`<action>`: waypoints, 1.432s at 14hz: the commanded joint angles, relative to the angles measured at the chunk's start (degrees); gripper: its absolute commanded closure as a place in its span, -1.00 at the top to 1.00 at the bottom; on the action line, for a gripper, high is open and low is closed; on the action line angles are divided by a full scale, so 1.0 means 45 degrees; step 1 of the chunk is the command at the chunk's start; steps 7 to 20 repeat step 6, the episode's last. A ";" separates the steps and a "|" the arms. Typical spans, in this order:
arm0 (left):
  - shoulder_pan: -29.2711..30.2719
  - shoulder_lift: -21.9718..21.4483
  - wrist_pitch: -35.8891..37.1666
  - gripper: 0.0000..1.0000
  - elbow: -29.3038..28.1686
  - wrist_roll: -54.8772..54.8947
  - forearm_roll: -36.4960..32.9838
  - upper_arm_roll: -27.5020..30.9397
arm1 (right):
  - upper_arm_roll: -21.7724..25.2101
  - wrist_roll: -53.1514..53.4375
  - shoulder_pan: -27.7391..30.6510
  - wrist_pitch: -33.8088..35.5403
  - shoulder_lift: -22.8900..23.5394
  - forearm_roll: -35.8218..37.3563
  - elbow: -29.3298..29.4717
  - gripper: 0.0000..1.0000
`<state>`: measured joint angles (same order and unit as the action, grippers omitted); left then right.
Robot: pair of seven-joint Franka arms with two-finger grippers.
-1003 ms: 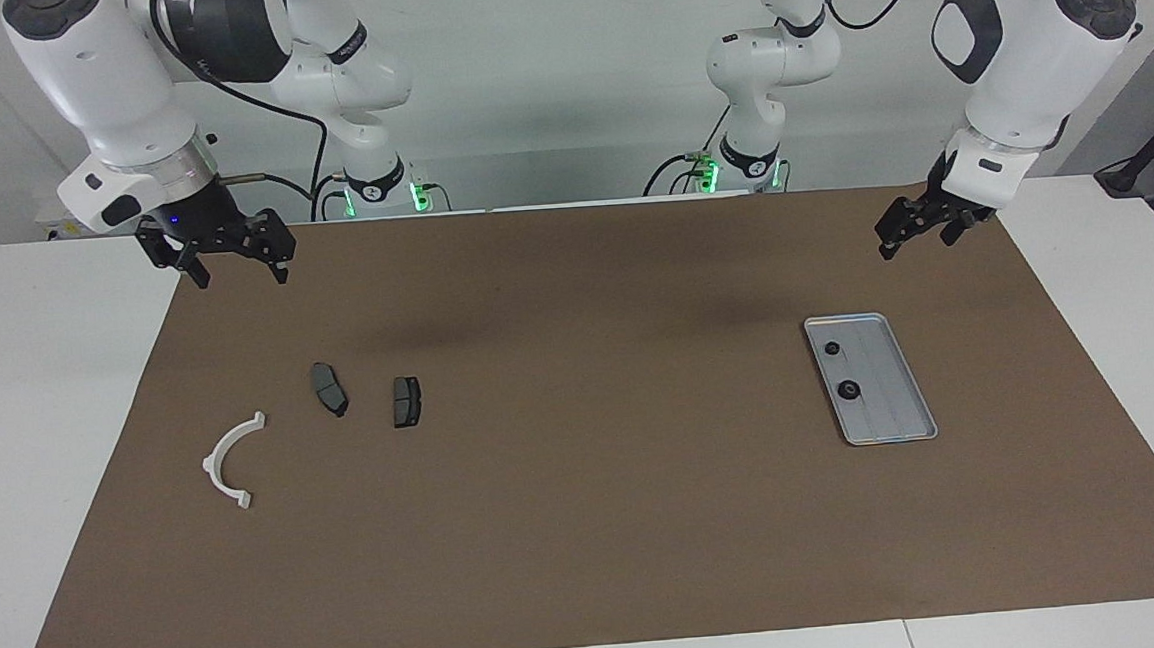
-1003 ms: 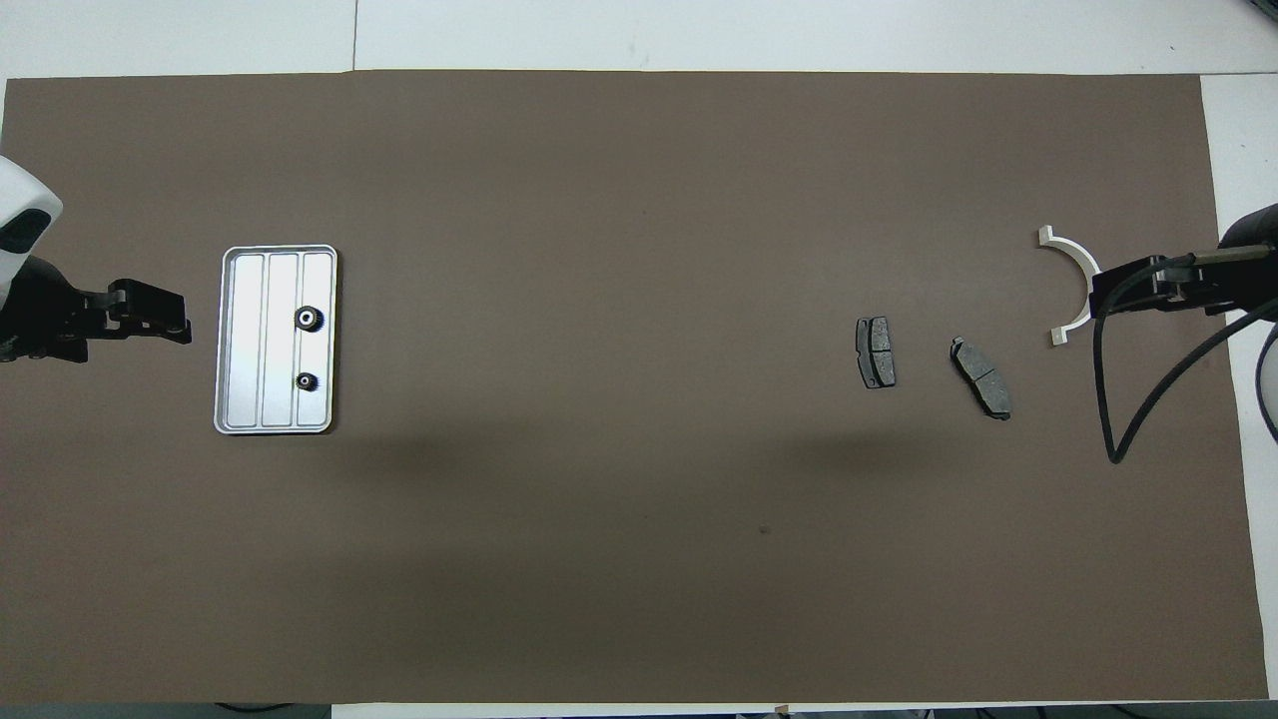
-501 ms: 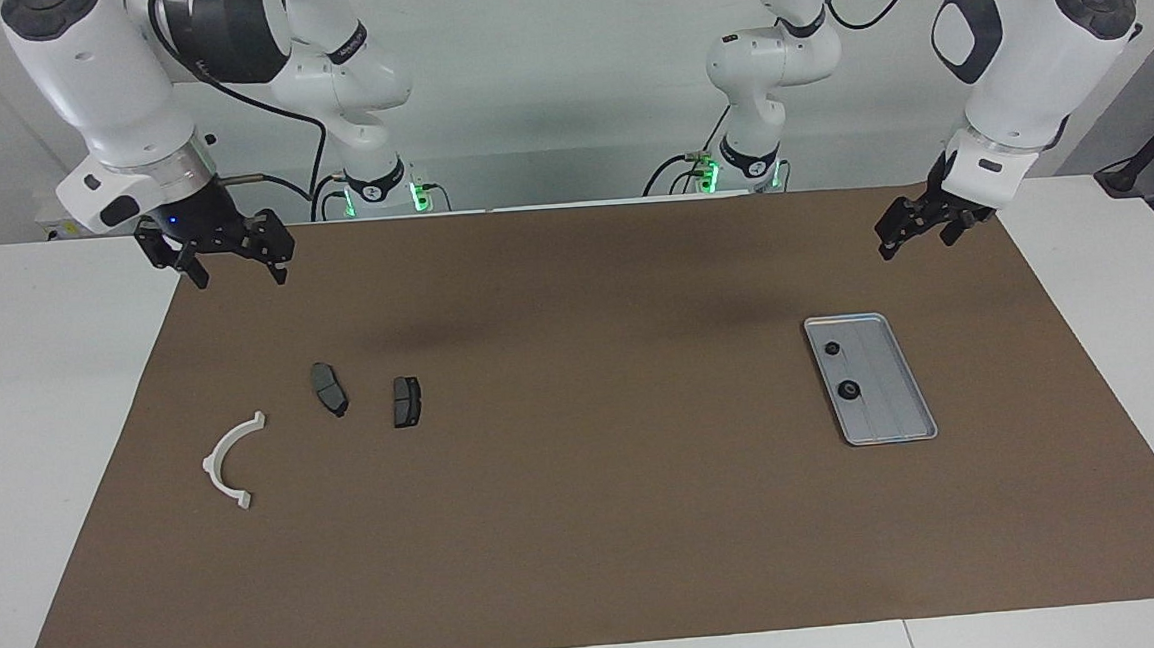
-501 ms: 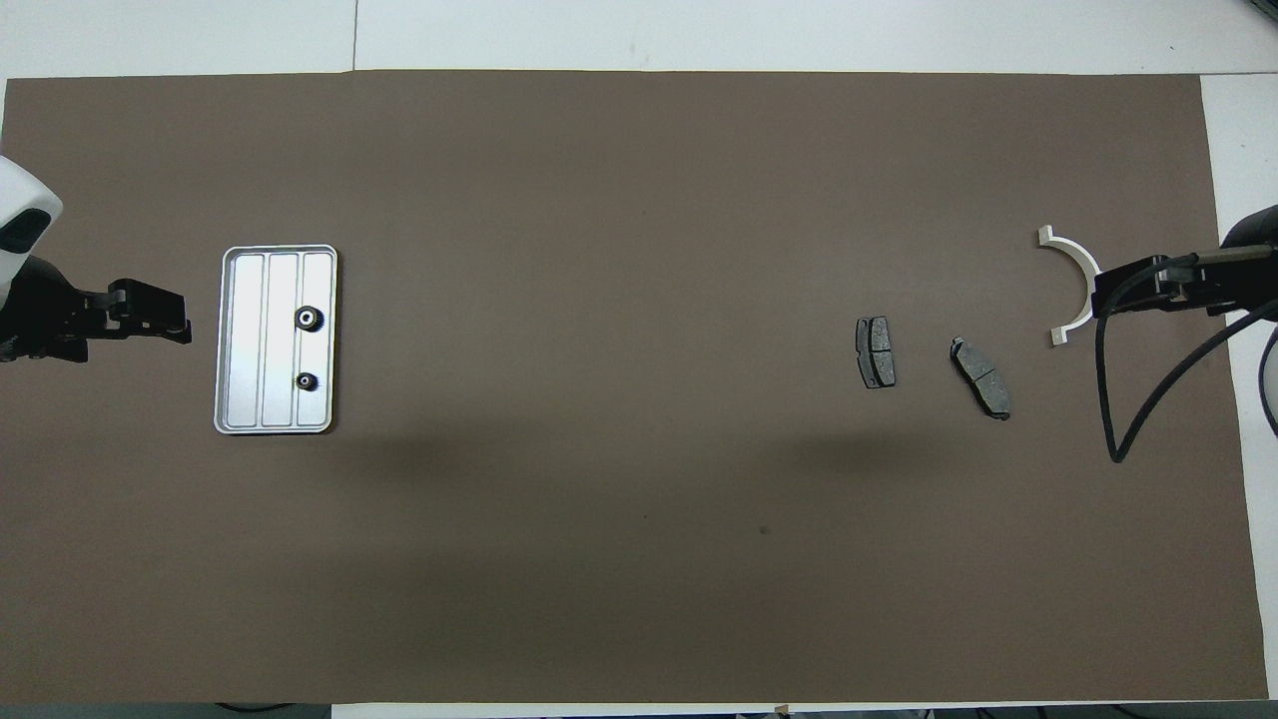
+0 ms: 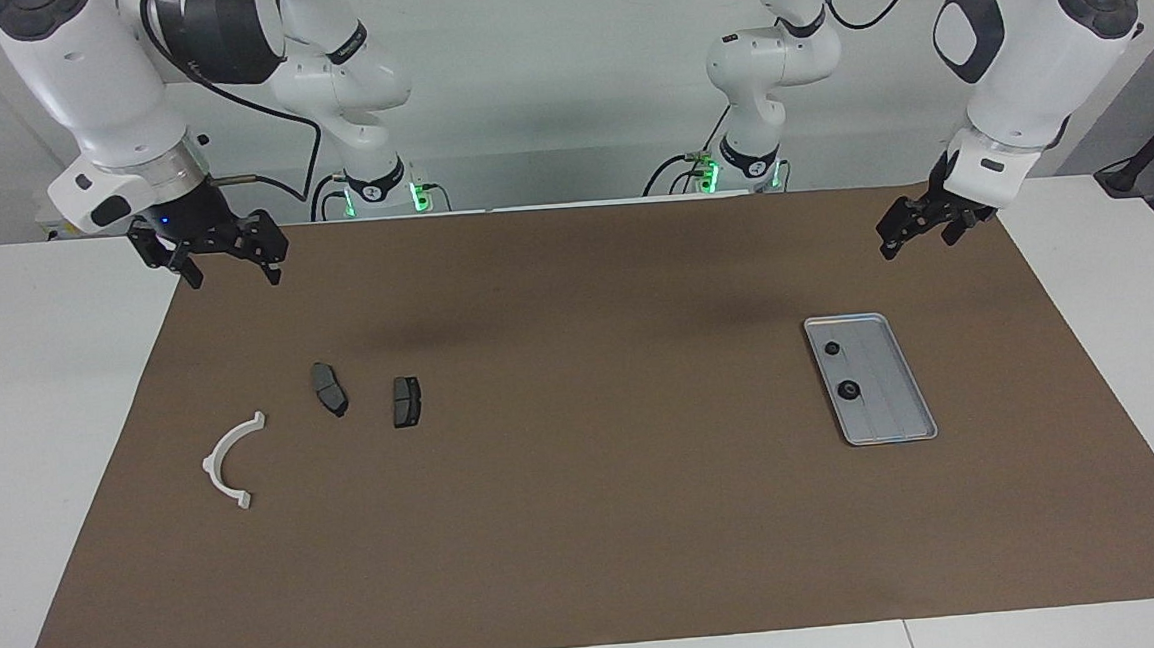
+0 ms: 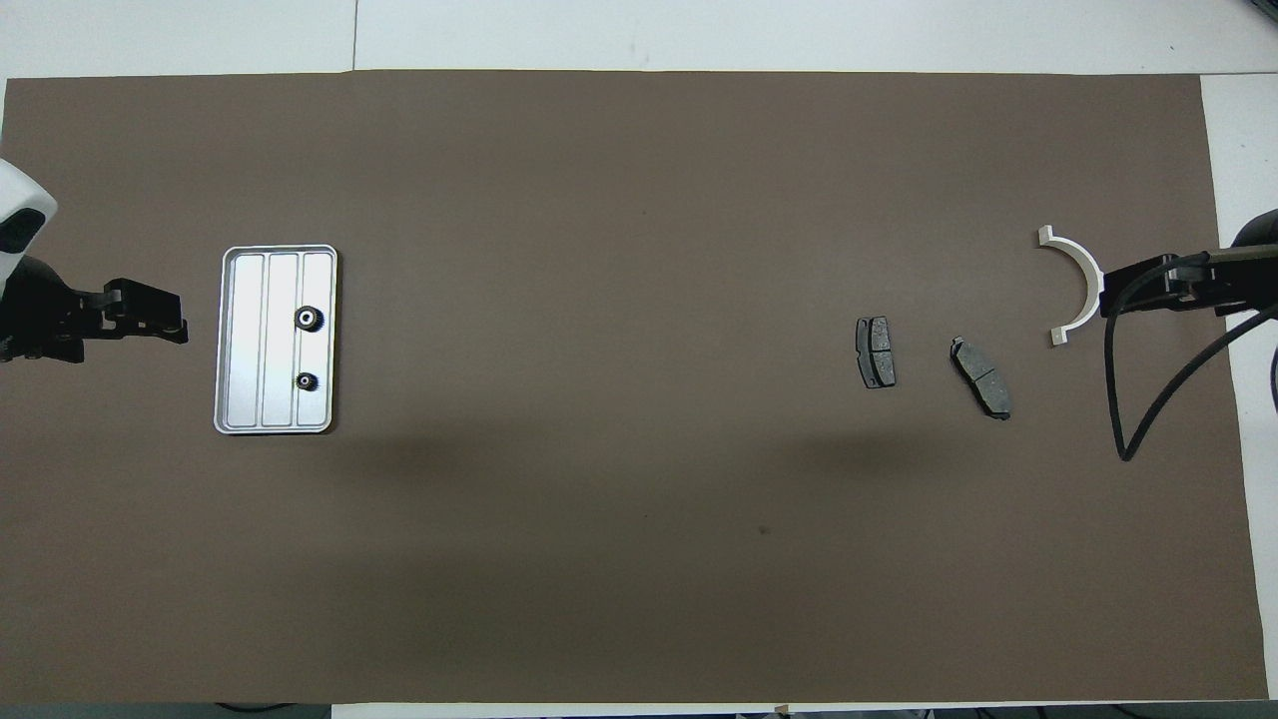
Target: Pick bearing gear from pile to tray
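Two black bearing gears (image 5: 850, 389) (image 6: 310, 319) lie in the silver tray (image 5: 898, 405) (image 6: 245, 340) toward the left arm's end of the table. The smaller gear (image 6: 308, 380) is nearer to the robots than the larger one. The pile toward the right arm's end is a white curved bracket (image 5: 211, 467) (image 6: 1086, 262) and two dark brake-pad plates (image 5: 329, 388) (image 5: 406, 402). My right gripper (image 5: 234, 277) (image 6: 1106, 298) hangs open and empty over the mat's edge, high above the bracket. The left gripper (image 5: 918, 241) (image 6: 178, 328) is open and empty, raised beside the tray.
A brown mat (image 5: 589, 524) covers the table, with white tabletop (image 5: 44, 447) showing at both ends. A black cable (image 6: 1123, 439) loops down from the right arm over the mat's edge.
The right gripper has drifted slightly toward its own end of the table. The left arm, the tray and the parts have not moved.
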<state>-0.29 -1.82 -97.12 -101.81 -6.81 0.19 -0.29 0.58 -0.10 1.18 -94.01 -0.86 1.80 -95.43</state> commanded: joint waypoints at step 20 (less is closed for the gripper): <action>0.0084 -0.0278 -0.0156 1.00 -0.0111 0.0204 0.0153 -0.0033 | -0.0052 -0.0153 0.0149 -0.0182 -0.0218 -0.0126 -0.0279 1.00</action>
